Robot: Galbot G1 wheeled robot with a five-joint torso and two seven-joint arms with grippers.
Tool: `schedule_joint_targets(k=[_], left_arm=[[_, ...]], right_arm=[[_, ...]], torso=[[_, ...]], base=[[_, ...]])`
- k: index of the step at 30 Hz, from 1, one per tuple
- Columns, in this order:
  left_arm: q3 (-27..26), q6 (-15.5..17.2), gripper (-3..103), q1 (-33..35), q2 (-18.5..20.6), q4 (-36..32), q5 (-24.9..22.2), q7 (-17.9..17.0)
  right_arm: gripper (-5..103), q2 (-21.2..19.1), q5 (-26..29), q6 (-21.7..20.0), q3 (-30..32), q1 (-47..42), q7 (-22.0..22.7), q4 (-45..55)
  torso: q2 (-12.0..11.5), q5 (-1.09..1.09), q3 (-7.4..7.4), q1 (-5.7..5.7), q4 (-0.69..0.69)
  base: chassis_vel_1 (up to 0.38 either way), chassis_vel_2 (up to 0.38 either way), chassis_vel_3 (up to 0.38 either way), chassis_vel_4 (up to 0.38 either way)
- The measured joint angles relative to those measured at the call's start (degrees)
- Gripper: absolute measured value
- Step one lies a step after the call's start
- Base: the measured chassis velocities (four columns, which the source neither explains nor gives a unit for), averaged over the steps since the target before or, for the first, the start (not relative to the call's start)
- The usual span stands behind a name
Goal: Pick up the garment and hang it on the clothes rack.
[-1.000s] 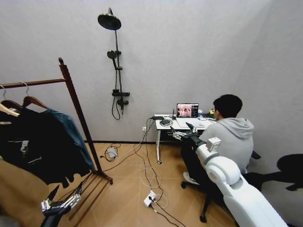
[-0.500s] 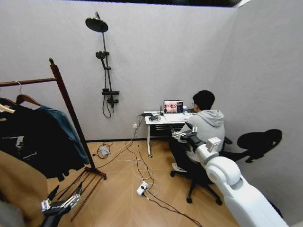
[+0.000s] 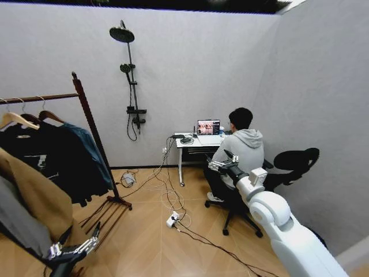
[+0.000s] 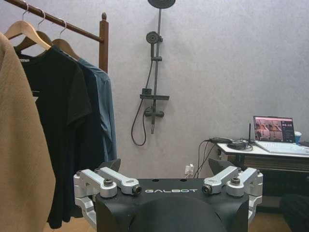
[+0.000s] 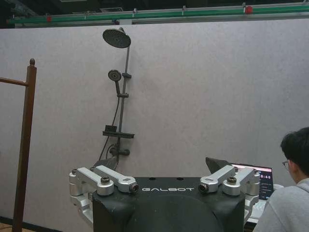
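The head view looks forward and down from high up, across the floor toward the far wall's shower fixture (image 3: 128,75). Both wrist views sit low behind their own grippers, facing that same fixture; the left one is close to the clothes rack (image 4: 102,43).

One tall reddish-brown wooden clothes rack (image 3: 86,124) stands at the left of the head view. Three wooden hangers (image 4: 29,34) hang on its bar, carrying one black T-shirt (image 4: 55,121) and one dark teal soft-cloth garment (image 4: 104,113); one tan coat (image 3: 34,199) hangs lower left, perhaps with one grey garment beside it. One black wall shower set (image 3: 130,81), one white desk (image 3: 193,141), one open laptop (image 3: 208,127).
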Motion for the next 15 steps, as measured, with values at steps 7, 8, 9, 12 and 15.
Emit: schedule_joint_targets(k=[7, 8, 9, 12, 15], left_arm=[[0.00, 0.00, 100, 0.00, 0.00, 0.00, 0.00, 0.00], [0.00, 0.00, 100, 0.00, 0.00, 0.00, 0.00, 0.00], [0.00, 0.00, 100, 0.00, 0.00, 0.00, 0.00, 0.00], [0.00, 0.00, 100, 0.00, 0.00, 0.00, 0.00, 0.01], [0.00, 0.00, 100, 0.00, 0.00, 0.00, 0.00, 0.00]], right_arm=[[100, 0.15, -0.52, 0.19, -0.01, 0.00, -0.37, -0.77], [100, 0.17, -0.62, 0.37, -0.01, -0.01, -0.58, -1.00], [100, 0.17, -0.62, 0.37, -0.01, -0.01, -0.58, -1.00], [100, 0.18, -0.67, 0.60, -0.01, -0.01, -0.71, -1.21], [100, 0.16, -0.69, 0.76, -0.01, 0.02, -0.86, -1.37]], torso=[[0.00, 0.01, 0.00, 0.00, 0.02], [0.00, 0.02, 0.00, 0.01, 0.01], [0.00, 0.02, 0.00, 0.01, 0.01], [0.00, 0.01, 0.00, 0.01, -0.01], [0.01, -0.03, -0.01, -0.02, 0.02]], base=[[0.175, -0.166, -0.184, 0.168], [0.194, -0.215, -0.223, 0.183], [0.194, -0.215, -0.223, 0.183], [0.198, -0.214, -0.232, 0.207], [0.209, -0.238, -0.240, 0.205]])
